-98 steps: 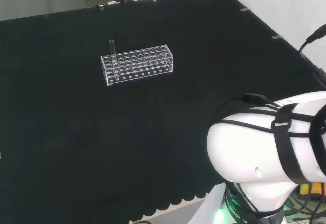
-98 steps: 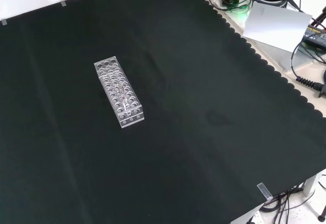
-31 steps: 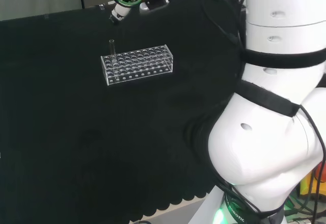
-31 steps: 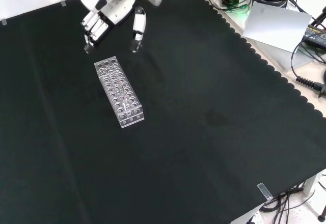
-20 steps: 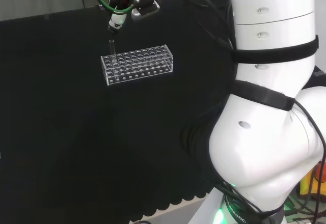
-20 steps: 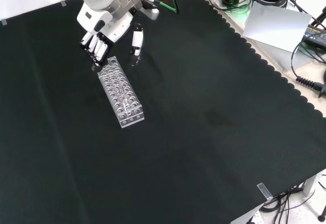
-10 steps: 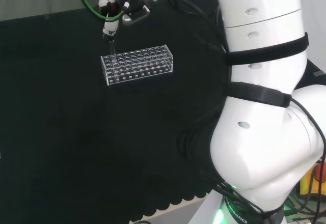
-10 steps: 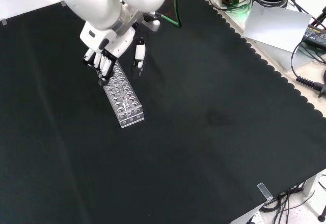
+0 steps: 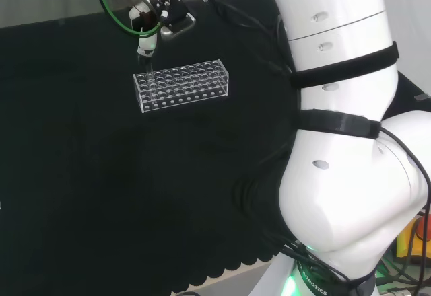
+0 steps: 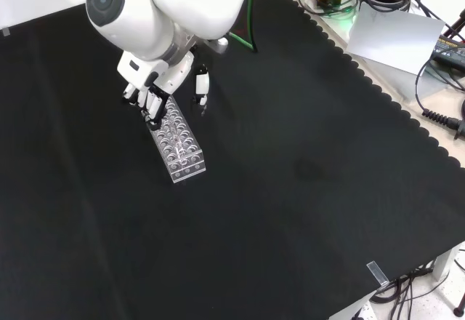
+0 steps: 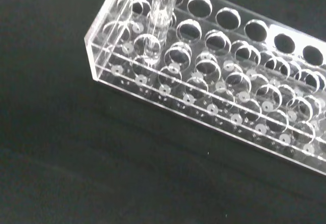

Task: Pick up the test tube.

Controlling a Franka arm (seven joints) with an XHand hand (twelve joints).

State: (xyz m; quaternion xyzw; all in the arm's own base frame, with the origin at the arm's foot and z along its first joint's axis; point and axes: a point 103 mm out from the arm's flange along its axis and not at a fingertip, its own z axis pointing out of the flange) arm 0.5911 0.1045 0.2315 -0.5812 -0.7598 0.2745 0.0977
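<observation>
Hand (image 10: pixel 156 91) lower, now over rack (image 10: pixel 178 142) end, at test tube (image 11: pixel 162 7).

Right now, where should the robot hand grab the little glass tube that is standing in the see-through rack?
Probably by its top part. The test tube stands upright in a hole near one end of the clear rack, so only the part above the rack is free. The hand, above that end, would best come straight down and pinch it from the sides.

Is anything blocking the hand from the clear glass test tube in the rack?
Nothing visible does. The hand hangs just above the clear glass test tube, which stands alone near one end of the clear plastic rack.
</observation>
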